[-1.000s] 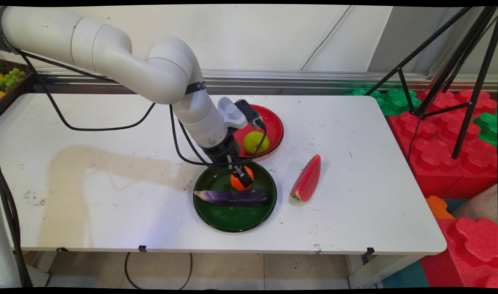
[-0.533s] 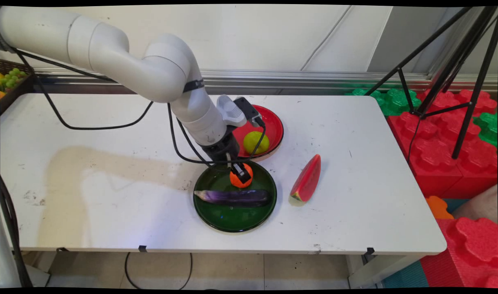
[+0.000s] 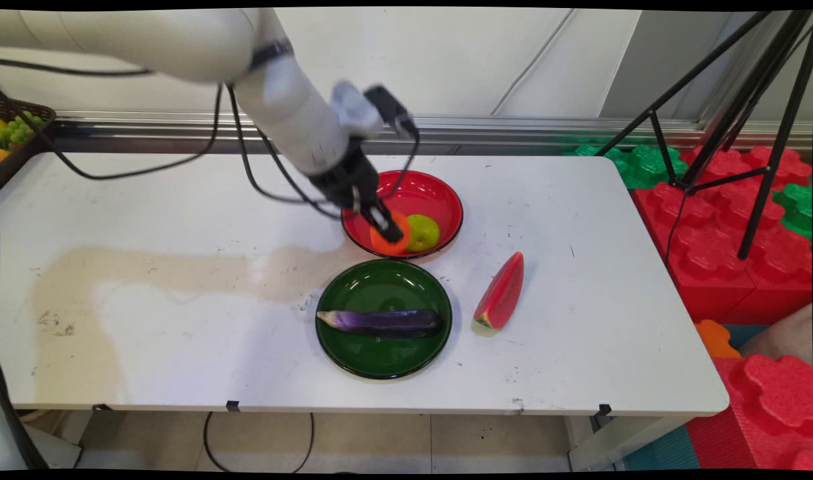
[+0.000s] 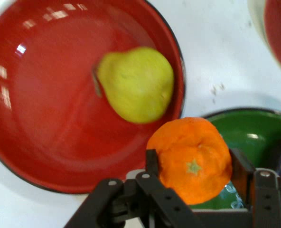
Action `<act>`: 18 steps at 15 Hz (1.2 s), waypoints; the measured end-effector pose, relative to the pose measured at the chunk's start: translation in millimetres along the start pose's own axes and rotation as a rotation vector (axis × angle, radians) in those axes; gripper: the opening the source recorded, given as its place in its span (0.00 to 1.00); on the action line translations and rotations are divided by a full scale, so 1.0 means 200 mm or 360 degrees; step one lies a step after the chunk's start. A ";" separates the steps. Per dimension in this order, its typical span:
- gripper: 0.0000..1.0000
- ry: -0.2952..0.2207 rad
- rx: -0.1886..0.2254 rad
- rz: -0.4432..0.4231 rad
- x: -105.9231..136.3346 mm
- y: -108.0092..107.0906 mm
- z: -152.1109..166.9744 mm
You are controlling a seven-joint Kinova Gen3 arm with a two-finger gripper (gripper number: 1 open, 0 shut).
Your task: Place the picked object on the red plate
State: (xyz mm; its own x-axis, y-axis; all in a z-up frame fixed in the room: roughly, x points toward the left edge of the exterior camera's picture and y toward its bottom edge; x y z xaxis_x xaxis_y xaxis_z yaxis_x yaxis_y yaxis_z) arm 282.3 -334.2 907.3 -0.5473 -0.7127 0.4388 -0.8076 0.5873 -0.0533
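Note:
My gripper point(image 3: 386, 231) point(image 4: 193, 167) is shut on an orange point(image 3: 386, 241) point(image 4: 192, 159) and holds it in the air over the near left part of the red bowl point(image 3: 433, 193) point(image 4: 45, 118). A yellow-green pear point(image 3: 423, 232) point(image 4: 135, 84) lies in that bowl, just right of the orange. Nearer the camera, the green plate point(image 3: 380, 353) point(image 4: 254, 128) carries a purple eggplant point(image 3: 380, 322) lying crosswise.
A watermelon slice point(image 3: 501, 293) lies on the white table point(image 3: 180, 333) right of the green plate. A basket of fruit point(image 3: 16, 130) sits at the table's far left corner. Tripod legs point(image 3: 746, 100) and red and green foam blocks point(image 3: 726, 233) stand beyond the right edge.
The gripper has lifted the orange off the green plate and carried it up and back over the red bowl. The eggplant stays on the plate.

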 end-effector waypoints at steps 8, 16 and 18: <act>0.00 0.0125 0.0124 -0.0049 0.16 -0.24 -0.21; 0.00 0.0086 0.0173 -0.0013 0.25 -0.45 0.03; 0.00 0.0075 0.0169 0.0002 0.26 -0.49 0.10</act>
State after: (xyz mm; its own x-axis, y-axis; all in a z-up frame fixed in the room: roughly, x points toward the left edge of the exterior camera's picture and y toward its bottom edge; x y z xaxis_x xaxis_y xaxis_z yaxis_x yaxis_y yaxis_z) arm 328.0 -435.9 917.1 -0.5392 -0.6918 0.4803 -0.8271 0.5423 -0.1475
